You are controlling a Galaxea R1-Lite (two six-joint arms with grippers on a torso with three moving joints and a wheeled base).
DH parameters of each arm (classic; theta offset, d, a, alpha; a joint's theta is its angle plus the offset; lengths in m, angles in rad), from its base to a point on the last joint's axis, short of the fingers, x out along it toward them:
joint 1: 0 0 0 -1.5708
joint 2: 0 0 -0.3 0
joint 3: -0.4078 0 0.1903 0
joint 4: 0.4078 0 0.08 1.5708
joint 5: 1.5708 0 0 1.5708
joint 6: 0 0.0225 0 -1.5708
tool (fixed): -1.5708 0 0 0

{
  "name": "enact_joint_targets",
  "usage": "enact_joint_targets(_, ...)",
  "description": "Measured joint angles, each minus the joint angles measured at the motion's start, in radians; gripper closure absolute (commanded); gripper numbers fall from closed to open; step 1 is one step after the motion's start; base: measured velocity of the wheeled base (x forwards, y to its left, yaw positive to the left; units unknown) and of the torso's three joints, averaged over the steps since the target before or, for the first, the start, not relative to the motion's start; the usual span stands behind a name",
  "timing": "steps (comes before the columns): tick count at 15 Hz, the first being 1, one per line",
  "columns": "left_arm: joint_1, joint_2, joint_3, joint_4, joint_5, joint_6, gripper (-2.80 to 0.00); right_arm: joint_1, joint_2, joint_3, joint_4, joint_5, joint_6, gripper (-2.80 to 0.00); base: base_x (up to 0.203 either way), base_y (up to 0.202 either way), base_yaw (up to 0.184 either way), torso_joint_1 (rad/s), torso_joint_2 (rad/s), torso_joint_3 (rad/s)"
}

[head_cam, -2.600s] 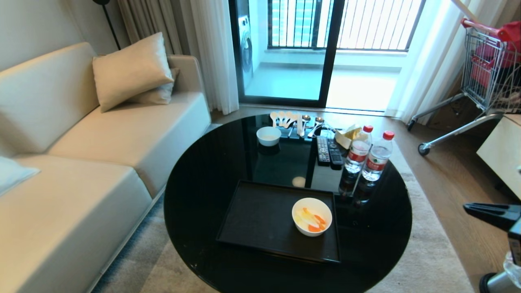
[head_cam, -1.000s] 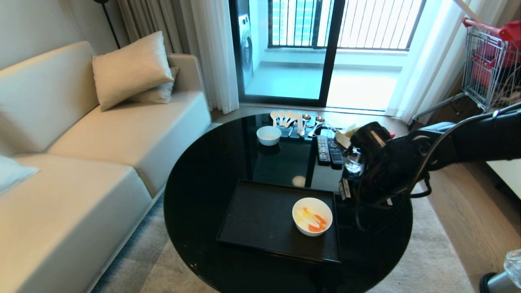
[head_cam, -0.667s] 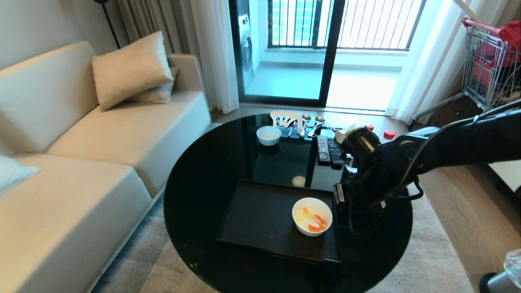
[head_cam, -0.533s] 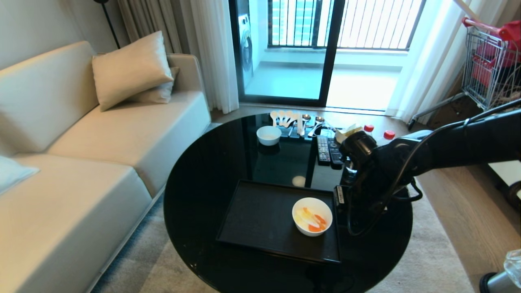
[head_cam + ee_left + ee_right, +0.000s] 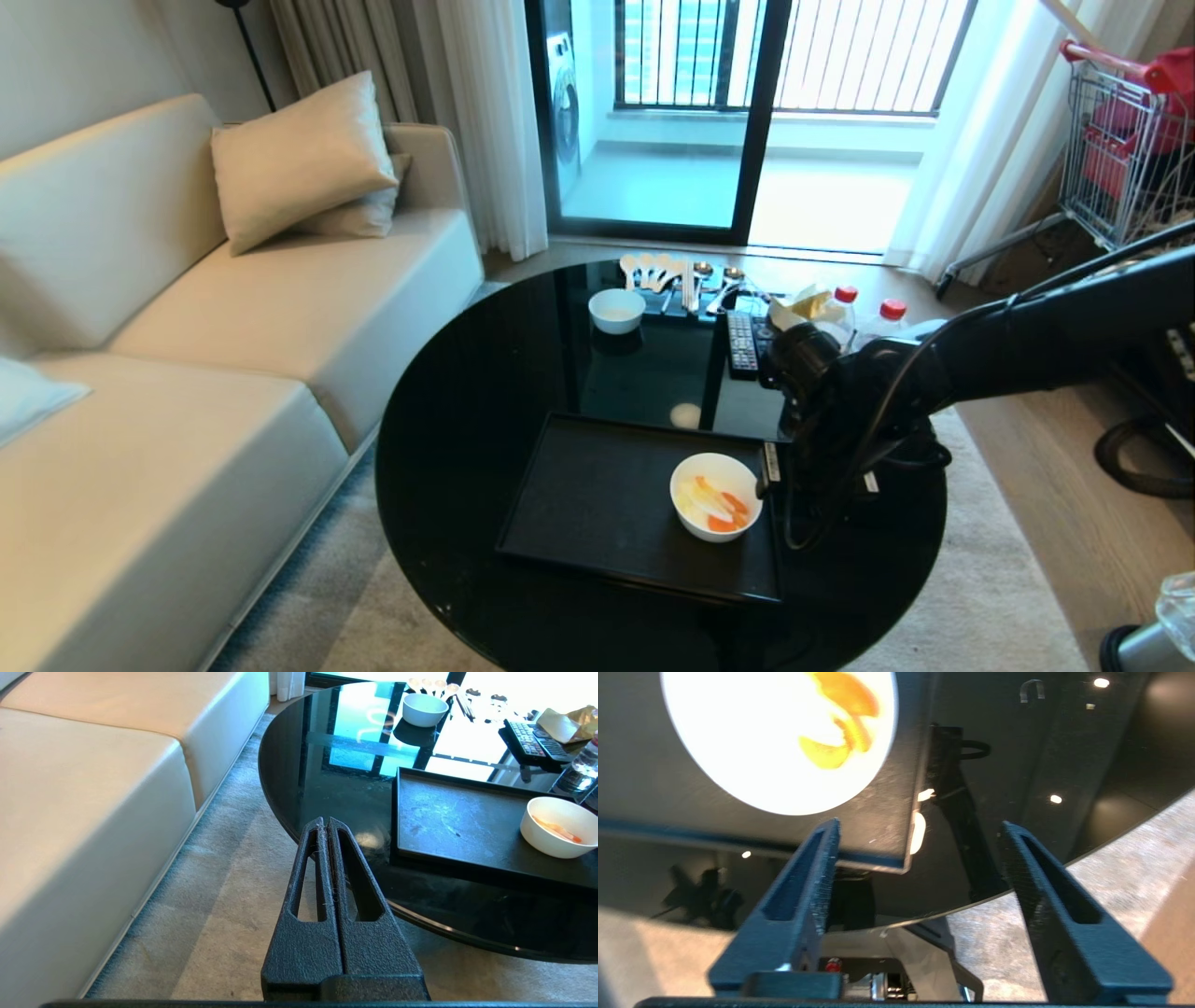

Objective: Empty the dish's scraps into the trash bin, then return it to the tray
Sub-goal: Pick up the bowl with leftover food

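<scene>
Since the earlier frame, the right hand (image 5: 920,830) has been brought just right of the dish (image 5: 716,496), fingers apart. Scraps (image 5: 713,502) are held in the dish, at the tray's (image 5: 597,504) right end. The left hand (image 5: 325,823) is pressed together, off the surface (image 5: 485,392).

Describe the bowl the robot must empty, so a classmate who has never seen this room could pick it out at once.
Find the round black glass table beside the cream sofa. On its near side lies a black tray; the dish sits at the tray's right end. Unlike the smaller white bowl at the far edge, it holds orange and pale scraps.
</scene>
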Motion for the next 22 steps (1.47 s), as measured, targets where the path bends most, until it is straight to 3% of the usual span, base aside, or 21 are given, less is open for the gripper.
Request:
enact_joint_targets(5, 0.0, 0.0, 0.0, 0.0, 0.0, 0.0, 0.0, 0.031, 0.063, -0.017, -0.022, -0.067, 0.033, -2.8, 0.0, 0.0, 0.0, 0.0, 0.0, 0.0)
enact_joint_targets(22, 0.0, 0.0, 0.0, 0.0, 0.0, 0.0, 0.0, 0.054, 0.193, -0.105, -0.089, -0.087, 0.05, -2.8, 0.0, 0.0, 0.0, 0.0, 0.0, 0.0)
